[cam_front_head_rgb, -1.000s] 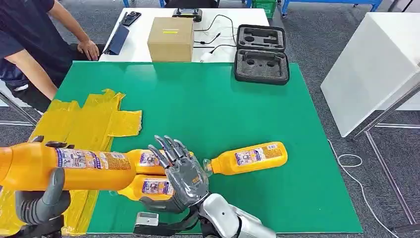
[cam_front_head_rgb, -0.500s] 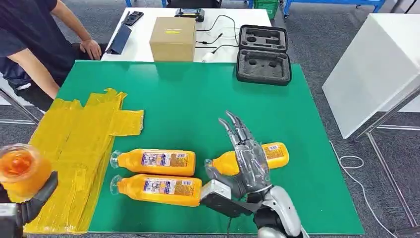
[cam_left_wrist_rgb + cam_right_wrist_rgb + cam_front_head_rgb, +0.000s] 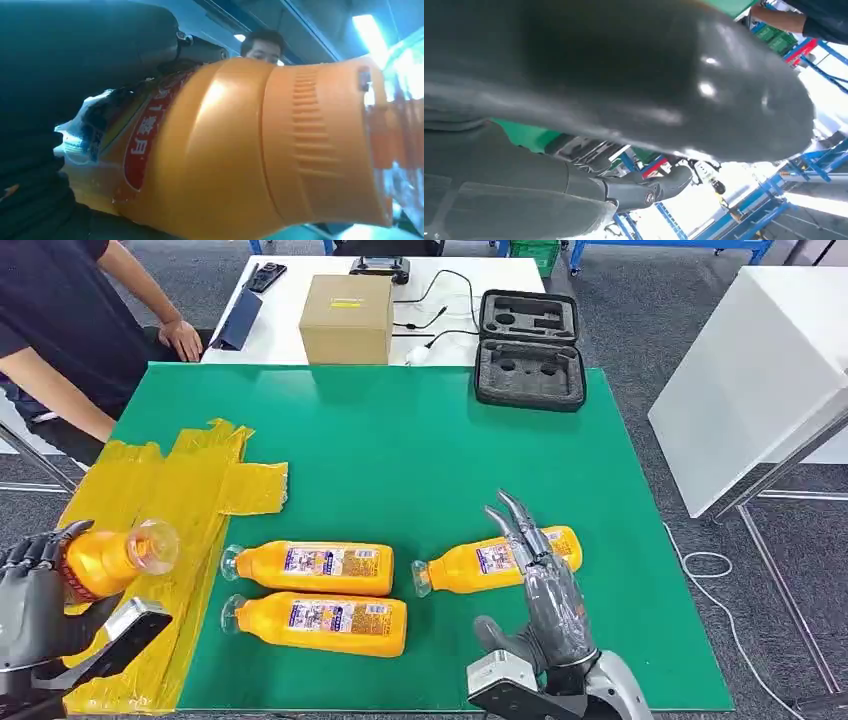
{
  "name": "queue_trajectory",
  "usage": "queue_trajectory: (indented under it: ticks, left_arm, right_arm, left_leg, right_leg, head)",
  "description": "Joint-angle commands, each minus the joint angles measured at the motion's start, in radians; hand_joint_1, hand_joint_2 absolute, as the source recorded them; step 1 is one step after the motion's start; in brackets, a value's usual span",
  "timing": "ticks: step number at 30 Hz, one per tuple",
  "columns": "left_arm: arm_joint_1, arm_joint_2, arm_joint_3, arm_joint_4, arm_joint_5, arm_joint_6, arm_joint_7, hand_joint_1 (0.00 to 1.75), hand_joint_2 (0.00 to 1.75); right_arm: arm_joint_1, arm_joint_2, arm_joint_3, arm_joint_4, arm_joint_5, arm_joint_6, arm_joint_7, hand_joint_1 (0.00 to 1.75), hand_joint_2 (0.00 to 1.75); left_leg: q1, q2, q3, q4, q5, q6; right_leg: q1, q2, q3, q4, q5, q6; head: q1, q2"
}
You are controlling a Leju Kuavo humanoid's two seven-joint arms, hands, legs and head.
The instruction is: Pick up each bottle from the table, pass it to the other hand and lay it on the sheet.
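Left hand: the dark robot hand [image 3: 35, 590] at the lower left of the frame gripped an orange plastic bottle with a clear cap [image 3: 112, 557], cap end pointing right, held above the crinkled yellow plastic sheet [image 3: 175, 485].
Left wrist view: the same held bottle [image 3: 240, 145] loomed close, its red label partly hidden by the fingers.
Right hand: the grey robot hand [image 3: 545, 590] stood at the lower right with fingers stretched out and spread, holding nothing, its fingertips just over the single bottle.
Bottles on the table: two orange bottles lay side by side at lower centre, one farther [image 3: 312, 567] and one nearer [image 3: 320, 623], caps toward the sheet; a third [image 3: 480, 562] lay to their right.
Table: green surface [image 3: 400, 450].
Upper frame: a brown cardboard box [image 3: 346, 318], an open black foam-lined case [image 3: 529, 335].
Person: a person's arm [image 3: 150, 300] rested at the upper left.
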Motion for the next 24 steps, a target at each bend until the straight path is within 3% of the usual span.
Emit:
queue_trajectory:
  ticks: [1, 3, 7, 14, 18, 24]
  left_arm:
    - [-0.048, 0.026, -0.065, 0.116, -0.007, 0.008, 0.007, 1.75, 1.75]
    - [-0.076, 0.023, -0.094, 0.159, -0.059, -0.006, 0.027, 1.75, 1.75]
    - [-0.249, -0.003, -0.232, 0.389, -0.204, 0.029, 0.063, 1.75, 1.75]
    - [-0.586, -0.122, -0.45, 0.7, -0.348, -0.037, 0.15, 1.75, 1.75]
    - [-0.701, -0.165, -0.524, 0.79, -0.398, -0.087, 0.178, 1.75, 1.75]
    - [-0.761, -0.193, -0.555, 0.857, -0.426, -0.123, 0.193, 1.75, 1.75]
  right_arm:
    - [-0.005, -0.029, 0.006, 0.009, -0.006, -0.002, -0.001, 0.0, 0.0]
    - [-0.006, -0.051, 0.028, -0.002, -0.02, 0.006, -0.019, 0.0, 0.0]
    - [0.02, -0.122, 0.055, -0.039, -0.051, -0.021, -0.04, 0.0, 0.0]
    - [0.002, -0.163, 0.085, -0.067, -0.067, -0.022, 0.004, 0.0, 0.0]
    - [-0.012, -0.173, 0.096, -0.059, -0.08, -0.03, 0.023, 0.0, 0.0]
    - [0.002, -0.172, 0.102, -0.07, -0.069, -0.039, 0.042, 0.0, 0.0]
  left_leg:
    - [0.001, -0.001, 0.002, -0.001, 0.0, -0.002]
    - [0.001, -0.001, 0.002, -0.001, 0.0, -0.003]
    - [0.001, -0.005, 0.004, -0.003, 0.001, -0.004]
    - [0.0, -0.014, 0.002, -0.001, 0.004, -0.002]
    - [-0.001, -0.009, 0.001, 0.001, 0.003, 0.001]
    - [-0.002, -0.007, 0.001, 0.002, 0.002, 0.0]
  right_leg:
    - [0.0, -0.002, 0.003, -0.001, -0.001, -0.001]
    - [0.001, -0.003, 0.003, -0.001, -0.001, -0.001]
    - [0.001, -0.007, 0.006, -0.003, -0.001, -0.001]
    - [0.0, -0.015, 0.007, -0.003, 0.0, 0.0]
    - [-0.001, -0.01, 0.004, -0.001, 0.001, 0.001]
    - [-0.001, -0.008, 0.004, -0.001, 0.001, 0.001]
  head:
    - [0.0, 0.0]
    - [0.0, 0.0]
    - [0.0, 0.0]
    - [-0.001, 0.0]
    - [0.0, 0.0]
    - [-0.001, 0.0]
